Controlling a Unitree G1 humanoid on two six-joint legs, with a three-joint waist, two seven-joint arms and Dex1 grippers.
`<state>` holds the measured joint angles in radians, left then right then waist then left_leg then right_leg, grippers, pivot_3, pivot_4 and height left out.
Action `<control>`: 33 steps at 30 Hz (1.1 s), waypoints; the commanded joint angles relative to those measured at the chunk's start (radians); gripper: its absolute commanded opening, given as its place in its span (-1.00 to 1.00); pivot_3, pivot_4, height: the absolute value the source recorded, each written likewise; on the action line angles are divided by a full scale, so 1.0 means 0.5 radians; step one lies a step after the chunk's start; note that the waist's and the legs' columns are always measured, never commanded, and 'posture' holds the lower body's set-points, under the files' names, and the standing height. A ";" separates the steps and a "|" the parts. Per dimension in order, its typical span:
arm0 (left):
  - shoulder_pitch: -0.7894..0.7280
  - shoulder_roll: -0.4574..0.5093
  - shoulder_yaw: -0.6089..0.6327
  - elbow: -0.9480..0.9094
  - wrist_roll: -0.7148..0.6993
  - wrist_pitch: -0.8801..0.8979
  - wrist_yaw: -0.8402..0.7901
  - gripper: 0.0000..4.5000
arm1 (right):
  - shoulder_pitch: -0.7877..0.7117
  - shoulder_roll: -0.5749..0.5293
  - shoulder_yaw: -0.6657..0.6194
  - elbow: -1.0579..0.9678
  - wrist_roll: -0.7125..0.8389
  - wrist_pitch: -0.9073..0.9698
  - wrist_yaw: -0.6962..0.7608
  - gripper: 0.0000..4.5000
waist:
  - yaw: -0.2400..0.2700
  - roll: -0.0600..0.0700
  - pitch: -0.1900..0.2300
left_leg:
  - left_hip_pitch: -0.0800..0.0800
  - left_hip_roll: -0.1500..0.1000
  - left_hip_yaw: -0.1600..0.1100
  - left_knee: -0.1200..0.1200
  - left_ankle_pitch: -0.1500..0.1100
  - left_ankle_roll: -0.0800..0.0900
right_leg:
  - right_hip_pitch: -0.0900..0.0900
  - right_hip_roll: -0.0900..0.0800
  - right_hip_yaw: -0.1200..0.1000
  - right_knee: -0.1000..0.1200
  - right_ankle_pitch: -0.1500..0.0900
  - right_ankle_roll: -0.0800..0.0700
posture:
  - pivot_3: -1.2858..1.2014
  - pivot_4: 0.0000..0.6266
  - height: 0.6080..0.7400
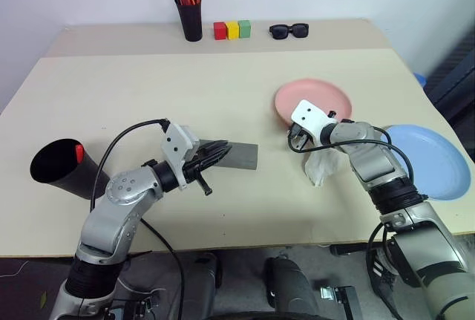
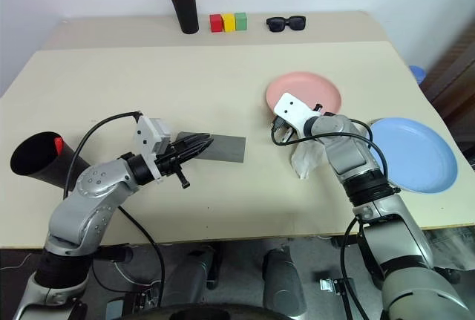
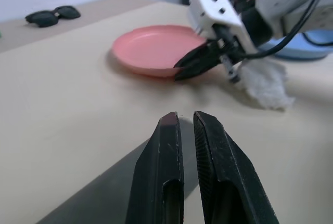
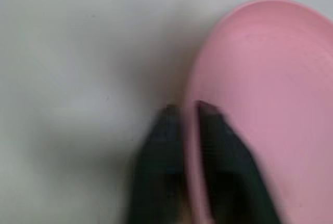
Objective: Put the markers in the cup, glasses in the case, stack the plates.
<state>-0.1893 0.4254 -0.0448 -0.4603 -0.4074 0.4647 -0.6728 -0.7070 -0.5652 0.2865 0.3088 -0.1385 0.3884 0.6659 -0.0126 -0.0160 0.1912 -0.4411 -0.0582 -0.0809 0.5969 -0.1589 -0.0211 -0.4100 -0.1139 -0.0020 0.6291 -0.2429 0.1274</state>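
Observation:
The pink plate (image 1: pixel 320 96) lies right of the table's middle. My right gripper (image 4: pixel 190 108) is shut on its near-left rim, one finger on each side. The light blue plate (image 1: pixel 429 158) sits apart at the right edge. My left gripper (image 1: pixel 225 144) is shut and holds nothing; it points level over the left end of the closed grey case (image 1: pixel 243 157). The black cup (image 1: pixel 95 179) stands upright at the far left, and a marker's red cap (image 1: pixel 79 153) shows inside its mouth. The glasses are at the back of the table.
A crumpled white tissue (image 1: pixel 323 166) lies under my right forearm, between the two plates. Along the back stand a narrow black holder with orange-tipped pens (image 1: pixel 191 17), three coloured blocks (image 1: pixel 232 30) and black sunglasses (image 1: pixel 289 30).

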 commanded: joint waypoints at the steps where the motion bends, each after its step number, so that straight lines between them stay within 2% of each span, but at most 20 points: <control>1: 0.016 -0.016 0.007 -0.085 -0.042 -0.061 -0.005 -0.82 | -0.002 -0.017 -0.058 -0.152 -0.014 0.024 0.006 -0.98 | -0.001 0.000 0.000 | 0.000 0.000 0.000 0.000 0.000 0.000 | 0.000 0.000 0.000 0.000 0.000 0.000 | 0.03 -0.52 1.00; 7: 0.013 -0.030 -0.068 -0.007 -0.039 -0.113 -0.057 -0.82 | 0.153 -0.207 -0.286 -0.621 0.013 0.109 -0.007 -0.98 | 0.013 0.001 0.000 | -0.001 0.000 0.000 0.000 0.000 0.000 | 0.000 0.000 0.000 0.000 0.000 0.000 | 0.03 -0.52 1.00; 14: -0.132 -0.131 -0.180 0.221 -0.061 -0.230 -0.232 -0.82 | 0.492 -0.580 -0.799 -1.238 0.123 0.311 0.072 -0.98 | 0.048 0.001 0.000 | -0.001 0.000 0.001 0.001 -0.001 0.001 | 0.001 -0.001 0.000 -0.002 -0.004 -0.006 | 0.03 -0.52 1.00; 19: -0.270 -0.217 -0.286 0.441 -0.065 -0.378 -0.460 -0.82 | 0.980 -0.773 -1.283 -1.501 0.138 0.403 0.168 -0.98 | 0.061 0.002 0.000 | -0.002 0.001 0.002 0.002 -0.001 0.002 | 0.003 -0.002 -0.001 -0.004 -0.004 -0.007 | 0.03 -0.52 1.00; 23: -0.327 -0.273 -0.324 0.550 -0.055 -0.463 -0.559 -0.82 | 1.352 -0.774 -1.531 -1.591 0.124 0.407 0.212 -0.98 | 0.048 0.005 -0.002 | -0.002 0.001 0.005 0.004 -0.003 0.005 | 0.004 -0.003 -0.001 -0.008 -0.004 -0.007 | 0.03 -0.52 1.00; 26: -0.337 -0.294 -0.341 0.606 -0.035 -0.505 -0.596 -0.82 | 1.557 -0.741 -1.619 -1.589 0.112 0.372 0.198 -0.98 | 0.046 0.009 -0.005 | 0.000 0.002 0.006 0.005 -0.003 0.005 | 0.005 -0.003 0.000 -0.008 -0.004 -0.007 | 0.03 -0.52 1.00; 33: -0.235 -0.271 -0.343 0.546 -0.027 -0.522 -0.579 -0.82 | 1.642 -0.721 -1.546 -1.410 0.165 0.367 0.190 -0.98 | 0.051 0.014 -0.007 | 0.000 0.002 0.005 0.007 -0.003 0.006 | 0.006 -0.003 0.001 -0.008 -0.004 -0.007 | 0.03 -0.52 1.00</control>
<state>-0.3172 0.2835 -0.2212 -0.1442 -0.4219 0.2137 -0.9672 0.1059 -0.9227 -0.4770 -0.4113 -0.0668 0.5712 0.7565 0.0128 -0.0090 0.1877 -0.4410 -0.0572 -0.0785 0.6002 -0.1608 -0.0178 -0.4066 -0.1156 -0.0016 0.6246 -0.2451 0.1239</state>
